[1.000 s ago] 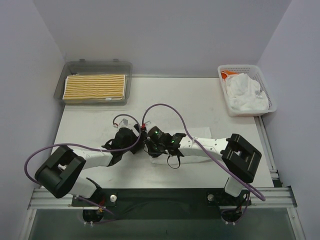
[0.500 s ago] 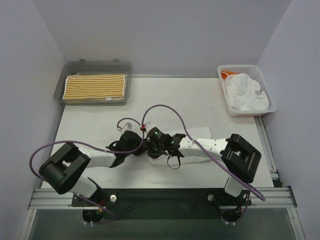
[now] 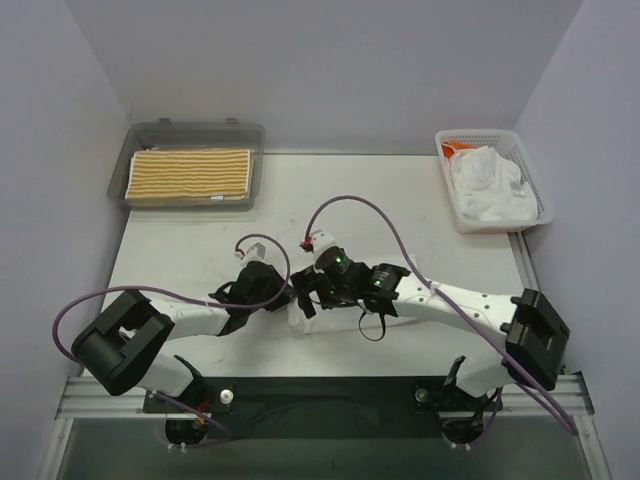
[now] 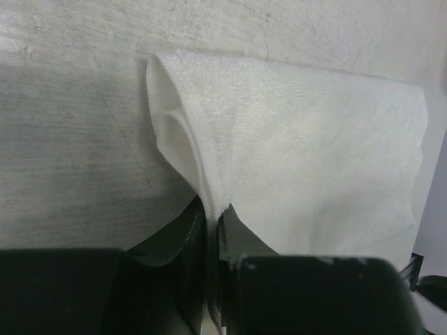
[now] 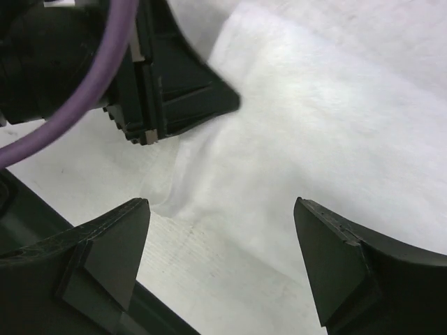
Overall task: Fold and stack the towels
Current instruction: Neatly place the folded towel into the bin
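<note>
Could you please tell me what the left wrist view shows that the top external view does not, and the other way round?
Only the left wrist view shows the left tool pinched shut on the doubled edge of the white towel, its layers curling open beside the grip. Only the top external view shows the yellow-striped towel folded in the grey tray, the basket of crumpled white towels at the far right, and the right tool over the towel. Both show that white towel lying on the table.
</note>
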